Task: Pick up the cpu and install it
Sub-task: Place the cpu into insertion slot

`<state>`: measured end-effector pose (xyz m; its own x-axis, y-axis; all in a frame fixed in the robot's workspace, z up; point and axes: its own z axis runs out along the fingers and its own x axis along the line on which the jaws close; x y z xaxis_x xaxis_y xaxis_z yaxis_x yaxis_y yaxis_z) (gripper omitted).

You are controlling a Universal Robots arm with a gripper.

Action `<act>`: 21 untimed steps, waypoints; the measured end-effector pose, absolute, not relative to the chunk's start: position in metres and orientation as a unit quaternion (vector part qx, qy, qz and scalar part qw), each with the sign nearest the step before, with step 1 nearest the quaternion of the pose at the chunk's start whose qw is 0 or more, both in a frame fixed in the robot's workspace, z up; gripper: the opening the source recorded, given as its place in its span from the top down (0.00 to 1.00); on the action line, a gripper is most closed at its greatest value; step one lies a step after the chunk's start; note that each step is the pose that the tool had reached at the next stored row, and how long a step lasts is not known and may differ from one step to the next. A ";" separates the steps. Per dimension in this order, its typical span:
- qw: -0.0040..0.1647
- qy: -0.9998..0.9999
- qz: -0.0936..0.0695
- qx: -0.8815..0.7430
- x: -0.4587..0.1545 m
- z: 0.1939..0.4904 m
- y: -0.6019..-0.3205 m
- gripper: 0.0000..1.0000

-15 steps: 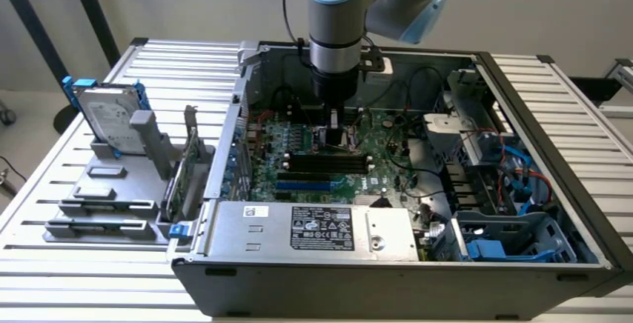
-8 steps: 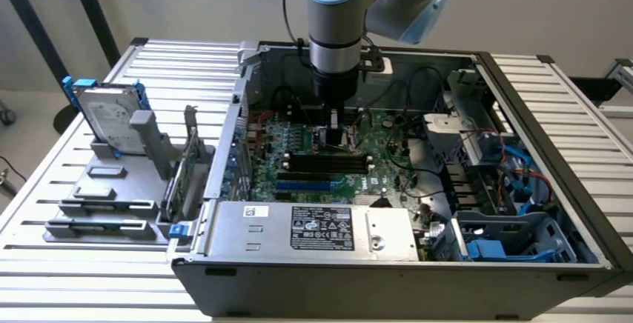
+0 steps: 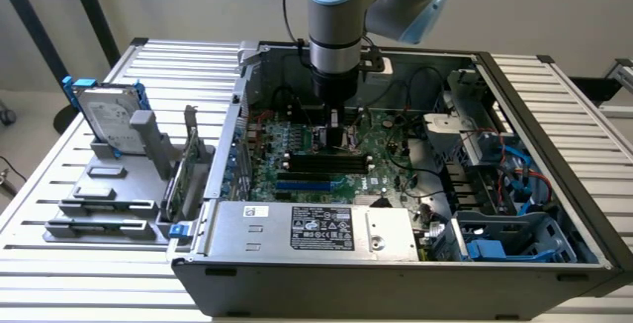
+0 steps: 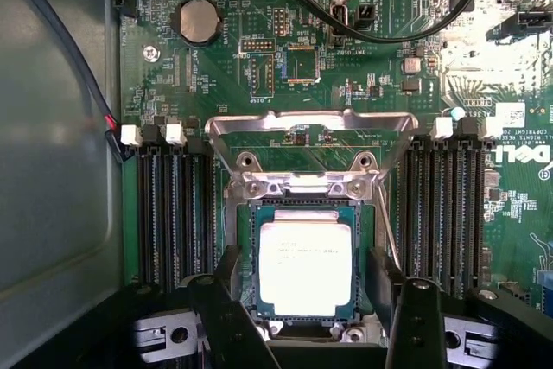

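Pincer [image 4: 307,304]: open, its fingers [image 4: 226,308] standing apart on either side of the chip, gripping nothing.
Location: cpu [image 4: 305,267] directly beneath the pincer, between its fingers, lying in the socket [image 4: 369,231] on the motherboard [image 4: 285,58].
Hold-down frame [image 4: 311,123]: raised, just beyond the pincer; the chip is unclamped.
Hazard: a finger brushing the chip's edge would likely tilt it and bend socket contacts.
Facing: metal top toward the pincer; near square, no clear long axis; edges parallel to the fingers.
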<state>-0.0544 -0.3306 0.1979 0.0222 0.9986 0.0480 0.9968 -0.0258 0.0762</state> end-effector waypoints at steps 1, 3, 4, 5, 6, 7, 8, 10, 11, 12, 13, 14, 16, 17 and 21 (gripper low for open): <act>0.011 0.698 0.044 0.715 -0.054 0.198 -0.331 0.32; 0.010 0.698 0.044 0.715 -0.054 0.200 -0.330 0.32; 0.010 0.698 0.044 0.715 -0.054 0.201 -0.330 0.32; 0.010 0.698 0.044 0.715 -0.054 0.203 -0.330 0.32; 0.010 0.698 0.044 0.715 -0.054 0.206 -0.330 0.32; 0.010 0.698 0.044 0.715 -0.054 0.208 -0.330 0.32; 0.010 0.698 0.044 0.715 -0.055 0.209 -0.330 0.32; 0.010 0.698 0.044 0.715 -0.055 0.210 -0.330 0.32; 0.009 0.698 0.045 0.715 -0.056 0.211 -0.330 0.32; 0.009 0.698 0.045 0.715 -0.057 0.212 -0.330 0.32; 0.008 0.698 0.046 0.715 -0.058 0.214 -0.330 0.32; 0.008 0.698 0.047 0.715 -0.059 0.215 -0.330 0.32; 0.006 0.698 0.048 0.715 -0.062 0.217 -0.330 0.32; 0.005 0.697 0.049 0.715 -0.063 0.218 -0.330 0.32; 0.001 0.697 0.053 0.715 -0.069 0.223 -0.330 0.40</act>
<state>-0.0692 -0.3300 0.2235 0.0222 0.9971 0.0734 0.9968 -0.0278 0.0756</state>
